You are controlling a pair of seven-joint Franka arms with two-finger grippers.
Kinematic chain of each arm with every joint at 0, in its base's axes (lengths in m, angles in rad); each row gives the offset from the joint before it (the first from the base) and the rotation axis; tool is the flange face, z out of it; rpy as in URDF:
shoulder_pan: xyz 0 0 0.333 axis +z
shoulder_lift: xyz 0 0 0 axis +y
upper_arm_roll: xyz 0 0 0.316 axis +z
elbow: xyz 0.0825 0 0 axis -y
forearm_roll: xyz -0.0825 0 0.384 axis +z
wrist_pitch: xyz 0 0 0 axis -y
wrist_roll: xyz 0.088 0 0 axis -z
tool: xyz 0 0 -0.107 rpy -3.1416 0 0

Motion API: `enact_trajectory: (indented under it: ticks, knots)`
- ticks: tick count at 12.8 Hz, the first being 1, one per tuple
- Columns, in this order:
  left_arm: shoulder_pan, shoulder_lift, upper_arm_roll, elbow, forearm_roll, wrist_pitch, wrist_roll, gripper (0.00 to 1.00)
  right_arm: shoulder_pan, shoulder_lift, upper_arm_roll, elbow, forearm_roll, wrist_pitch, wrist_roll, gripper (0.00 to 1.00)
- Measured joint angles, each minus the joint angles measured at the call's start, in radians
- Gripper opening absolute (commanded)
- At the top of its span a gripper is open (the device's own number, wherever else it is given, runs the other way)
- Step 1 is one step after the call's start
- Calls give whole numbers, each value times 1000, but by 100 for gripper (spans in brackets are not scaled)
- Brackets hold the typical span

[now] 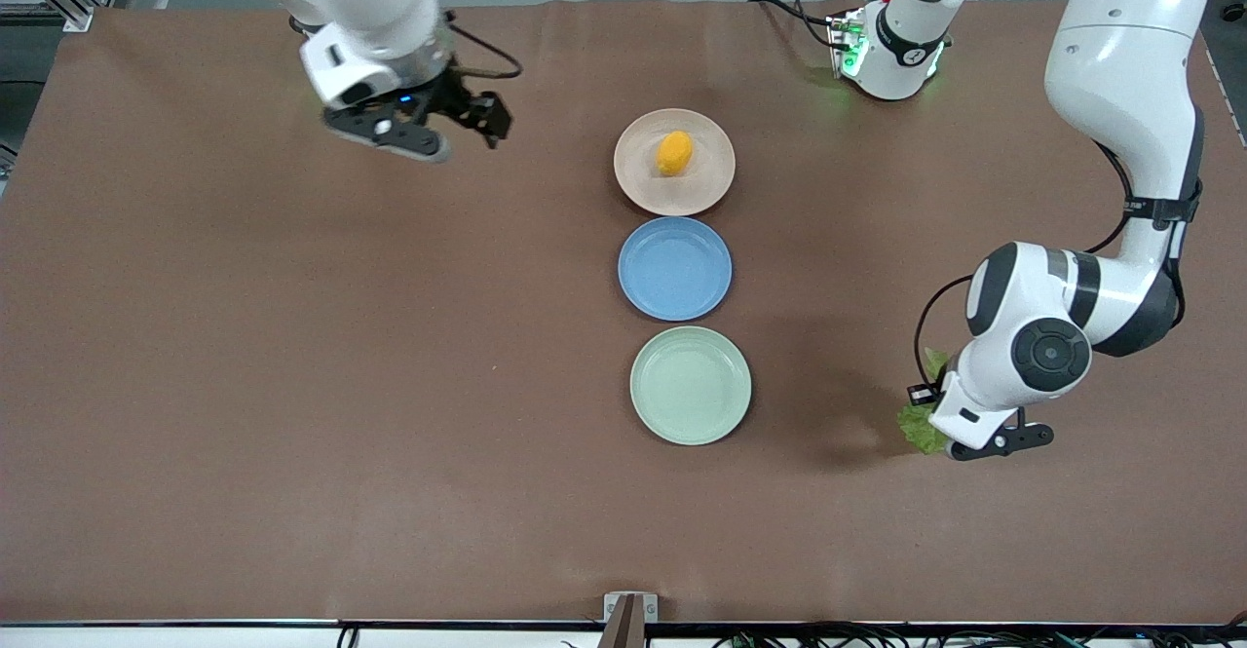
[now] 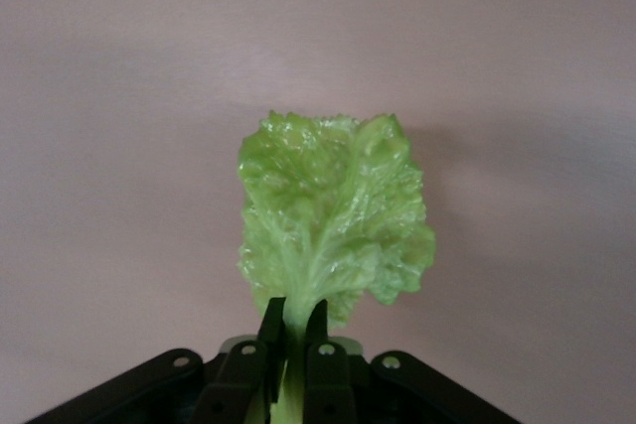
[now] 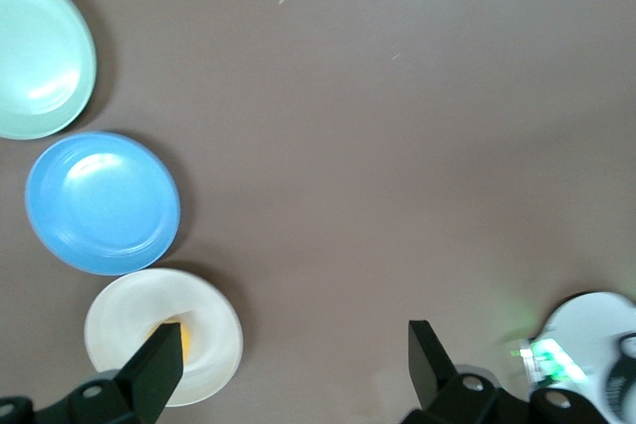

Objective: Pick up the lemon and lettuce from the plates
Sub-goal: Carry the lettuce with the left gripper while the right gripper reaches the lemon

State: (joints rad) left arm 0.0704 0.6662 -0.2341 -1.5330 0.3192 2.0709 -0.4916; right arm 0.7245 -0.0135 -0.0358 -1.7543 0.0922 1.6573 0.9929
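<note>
1. The blue plate (image 1: 674, 268) sits mid-table and serves as the landmark; three plates lie in a line running away from the front camera
2. The beige-pink plate (image 1: 674, 162) lies just beside the blue plate, farther from the front camera
3. The lemon (image 1: 674, 152) rests upright-ish on the beige-pink plate, near its middle, untouched
4. The mint green plate (image 1: 690, 385) lies just beside the blue plate, nearer to the front camera, with nothing on it
5. The left gripper (image 2: 294, 345) is well away from the blue plate, toward the left arm's end of the table, low over bare brown tabletop (image 1: 244, 385)
6. Its fingers are pinched together on the pale stalk of the lettuce (image 2: 333, 220), the crinkled green leaf spreading out past the fingertips
7. In the front view only a green edge of the leaf shows beneath that wrist
8. The right gripper (image 1: 443, 132) is over bare table toward the right arm's end, well apart from the blue plate, moving quickly toward the plates
9. Its fingers (image 3: 429, 359) stand wide apart, holding nothing
</note>
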Motion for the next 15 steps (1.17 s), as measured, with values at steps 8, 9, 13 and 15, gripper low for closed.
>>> enact_trajectory:
  ticks: [8, 9, 13, 15]
  knots:
    - [63, 14, -3, -12, 11, 153, -4, 100, 355, 140, -2, -155, -2, 414, 397, 100]
    - [63, -17, -7, -3, 11, 146, -4, 100, 396, 184, -2, -158, -10, 470, 461, 100]
    - [59, -162, -23, 28, 13, 44, 20, 100, 527, 352, -3, -160, -79, 679, 653, 100]
    - [60, -207, -24, 105, 13, -123, 119, 100, 544, 415, -3, -151, -91, 703, 672, 100]
